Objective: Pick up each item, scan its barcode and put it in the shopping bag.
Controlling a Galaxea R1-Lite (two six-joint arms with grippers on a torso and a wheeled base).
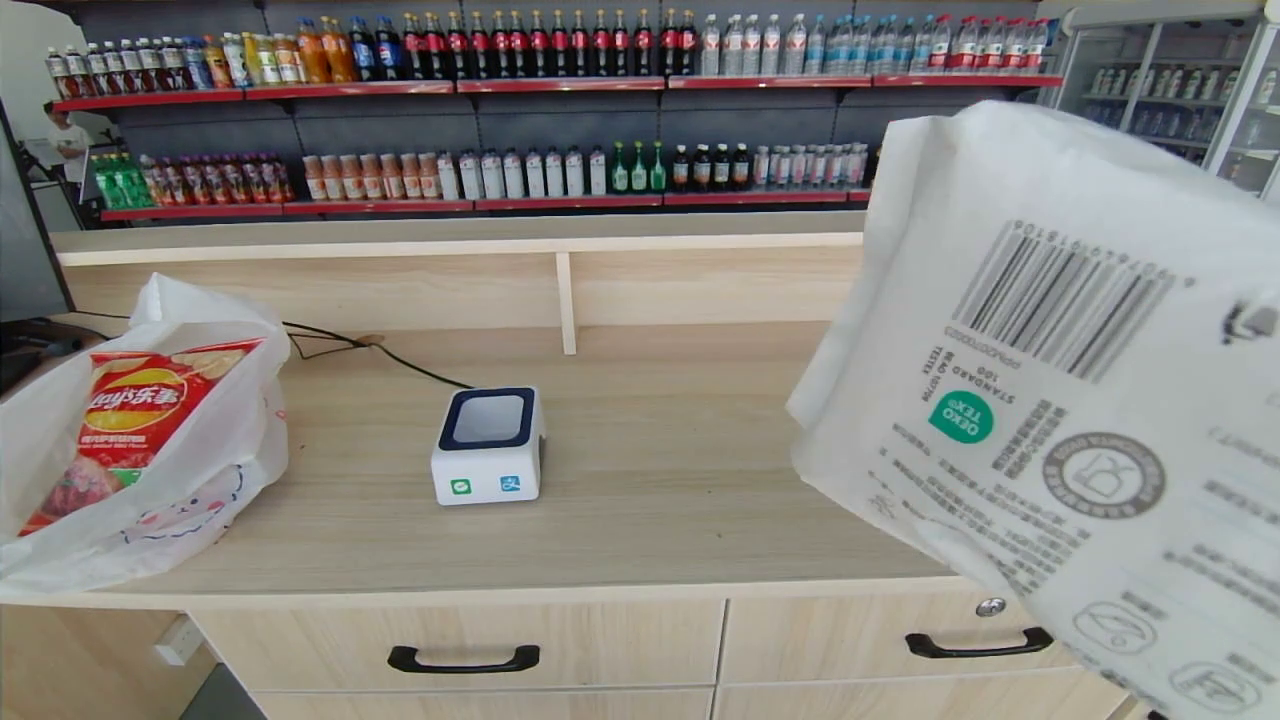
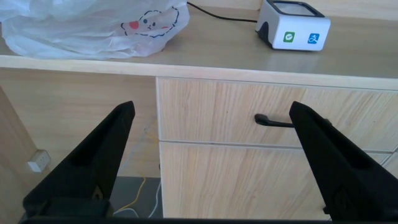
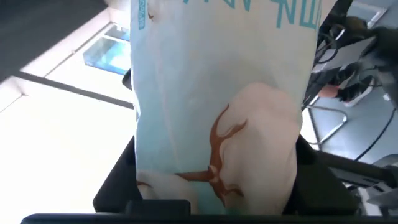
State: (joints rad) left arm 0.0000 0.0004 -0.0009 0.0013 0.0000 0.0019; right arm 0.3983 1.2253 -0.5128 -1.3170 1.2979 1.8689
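While the soft white plastic-wrapped pack hangs in the air well to the right of the small white cube scanner with the dark-rimmed glass top, its black barcode faces up towards the head camera rather than down at the glass. In the right wrist view the right gripper is clamped on the pack's pale blue printed side, dark fingers on either flank. The step in hand looks like the scan.

To do it well, the pack likely needs rolling over so the barcode panel looks down, then carrying leftward until that panel hangs just above the scanner's window, roughly level and flat. The wrapper is limp, so a crease across the bars could spoil the read; a steady, unhurried pass should help. Keep the pack off the thin black cable running behind the scanner.

The left gripper sits low, in front of the pale wooden counter and below the scanner, its two black fingers spread wide with nothing between them. The thin white plastic shopping bag lies slumped well to the left of the scanner, with a red crisp packet already inside. Its mouth looks half collapsed, so the free arm may have to hold it open.
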